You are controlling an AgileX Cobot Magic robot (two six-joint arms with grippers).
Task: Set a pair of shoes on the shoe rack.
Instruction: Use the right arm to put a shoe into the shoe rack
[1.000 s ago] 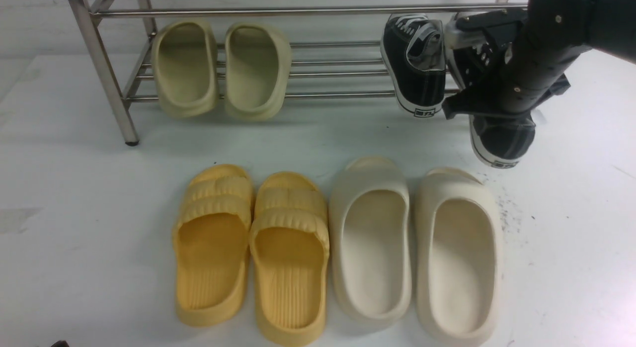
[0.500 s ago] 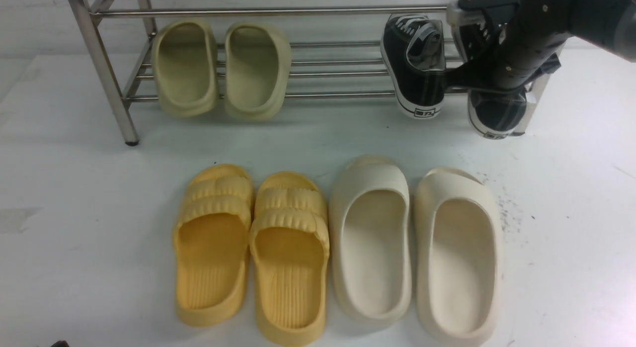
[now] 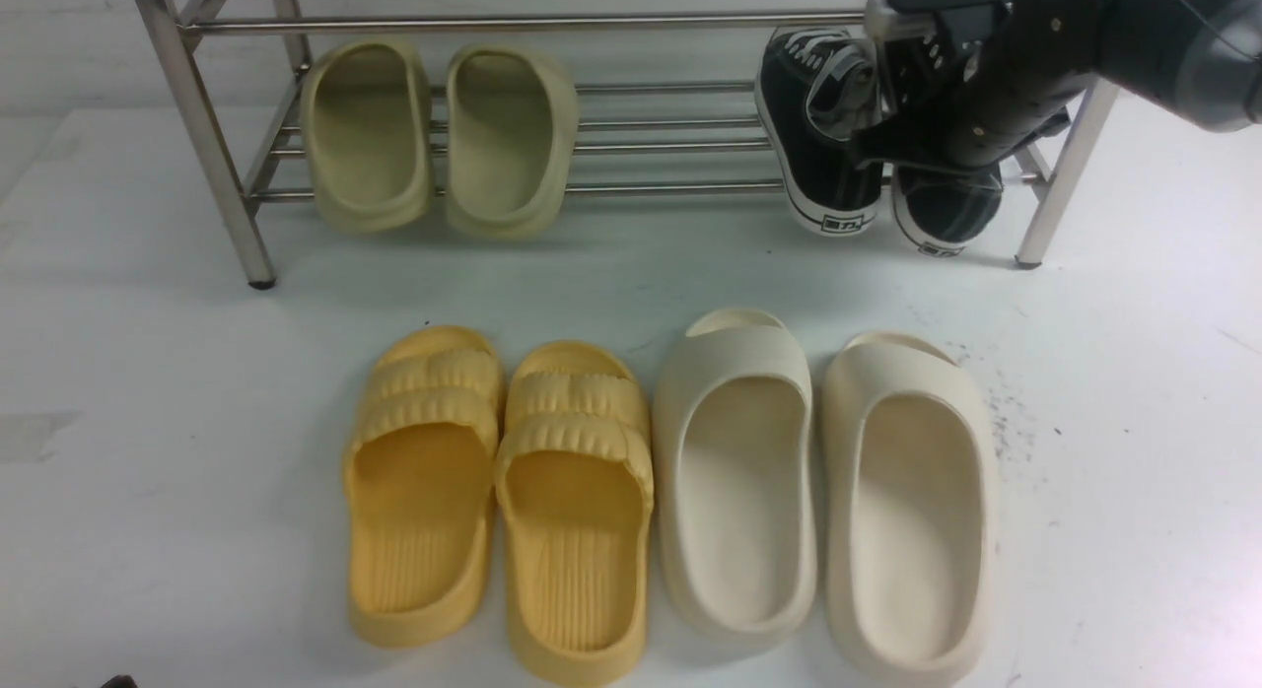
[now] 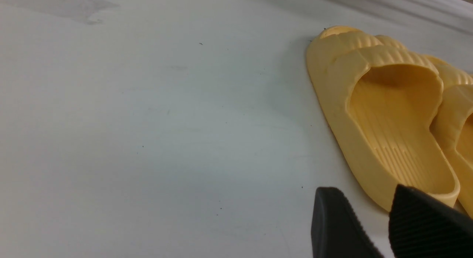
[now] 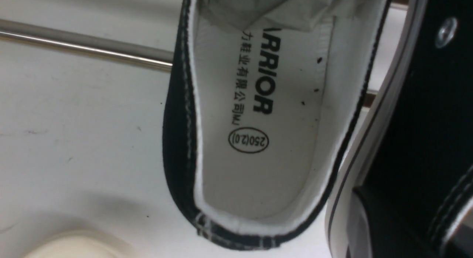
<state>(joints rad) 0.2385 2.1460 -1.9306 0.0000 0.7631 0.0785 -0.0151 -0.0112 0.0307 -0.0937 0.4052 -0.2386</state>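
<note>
Over the last second the right arm has swung inward. It has carried the second black canvas sneaker with a white sole [image 3: 945, 213] from in front of the rack's right end to just beside the first black canvas sneaker [image 3: 823, 126]. That first sneaker lies on the lower tier of the shiny steel-bar shoe rack [image 3: 670, 187]. The right gripper [image 3: 927, 97] has its jaws clamped on the second sneaker, though the arm hides exactly where. The heel juts past the front bar, and we cannot tell whether the sole rests on the bars. We judge the pair nearly placed, with only settling and release left.

The front view shows the white counter [image 3: 148, 422], the olive foam slides [image 3: 439, 136] on the rack, and the yellow ribbed slippers [image 3: 498, 491] and cream foam slides [image 3: 823, 491] in front. Only the right wrist view looks inside the first sneaker, at a white printed insole. Only the left wrist view shows the left gripper [image 4: 373, 228], jaws apart and empty, low beside a yellow slipper.
</note>
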